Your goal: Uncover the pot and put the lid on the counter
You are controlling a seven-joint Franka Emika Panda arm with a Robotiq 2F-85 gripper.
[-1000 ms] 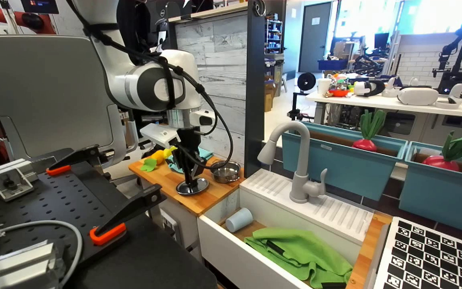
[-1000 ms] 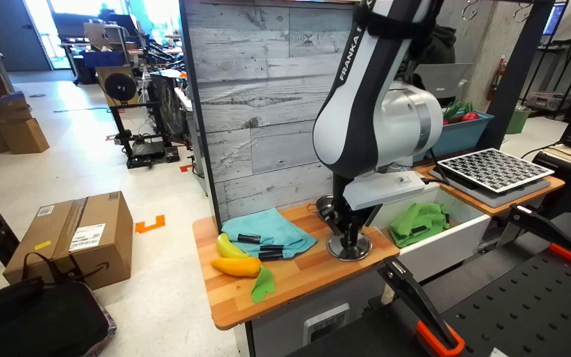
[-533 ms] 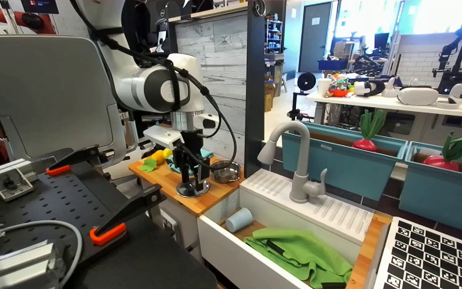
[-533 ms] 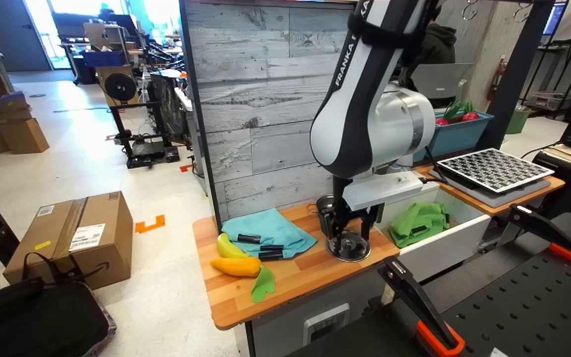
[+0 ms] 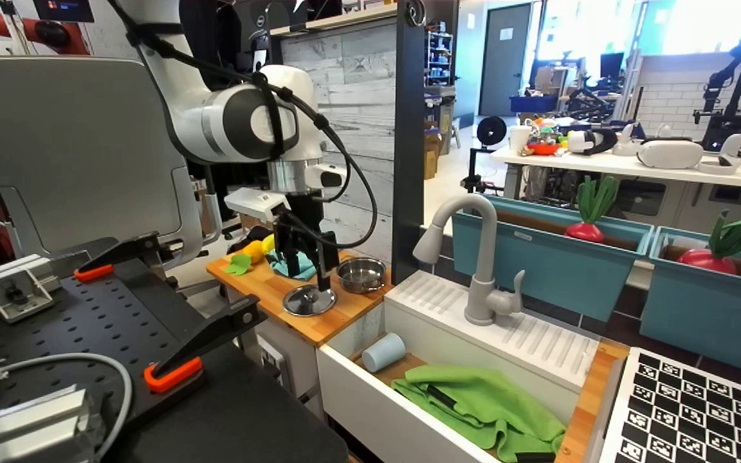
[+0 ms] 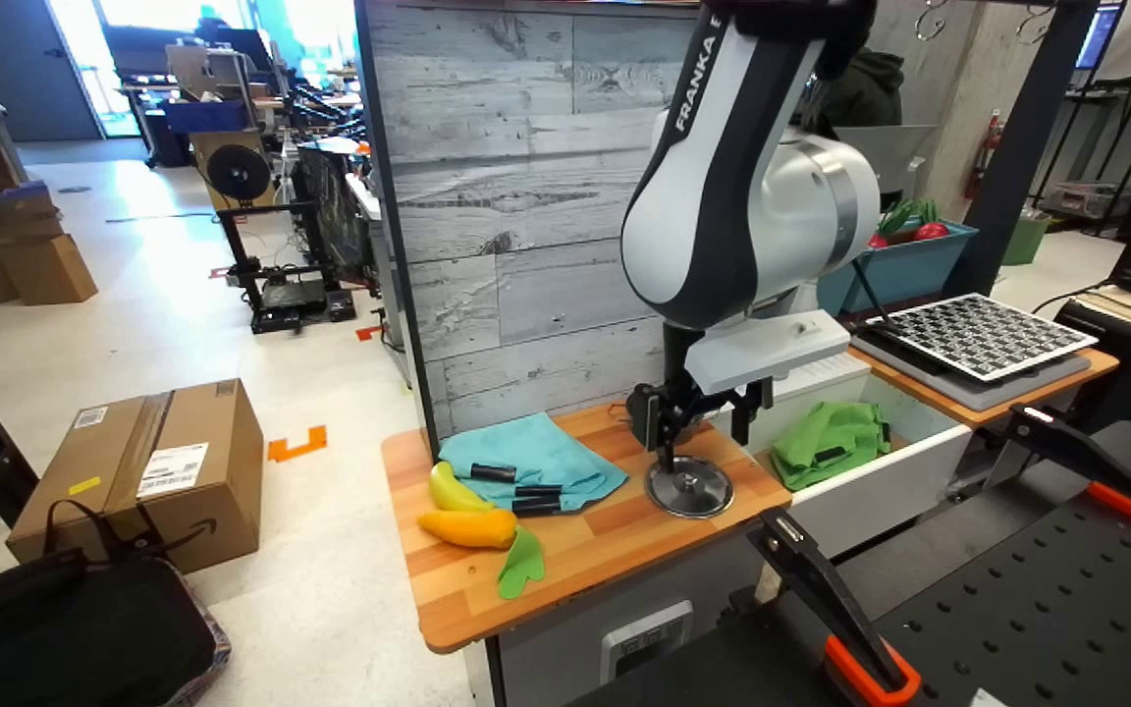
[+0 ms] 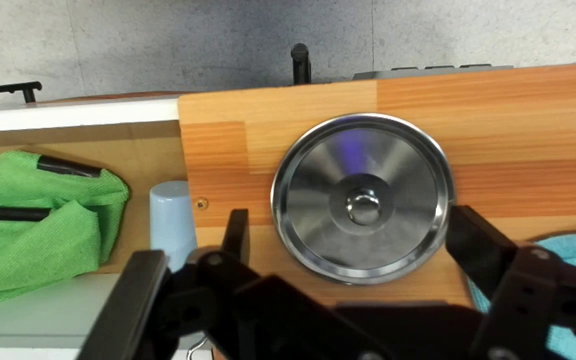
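Observation:
The round silver lid (image 5: 309, 301) lies flat, knob up, on the wooden counter (image 6: 585, 562). Directly over it hangs my gripper (image 5: 308, 280), its fingers spread wide and holding nothing. In the wrist view the whole lid (image 7: 318, 210) shows between and beyond the two fingertips, its knob free. Beside the lid, close to the wall panel, stands the small metal pot (image 5: 362, 276), uncovered, with its inside visible in an exterior view. From the opposite exterior side the pot is largely hidden behind the gripper (image 6: 704, 454).
A teal cloth (image 6: 526, 457), a yellow-green item (image 6: 455, 491) and an orange pepper (image 6: 472, 527) share the counter. The white sink (image 5: 370, 399) adjoins it, holding a blue cup (image 5: 384, 352) and green cloth (image 5: 480, 402). A faucet (image 5: 483, 257) rises behind, and the wall panel (image 6: 546, 295) borders the counter.
The gripper has let go of the lid's knob, its fingers spreading apart, and has risen above it. The lid has stayed in place on the counter.

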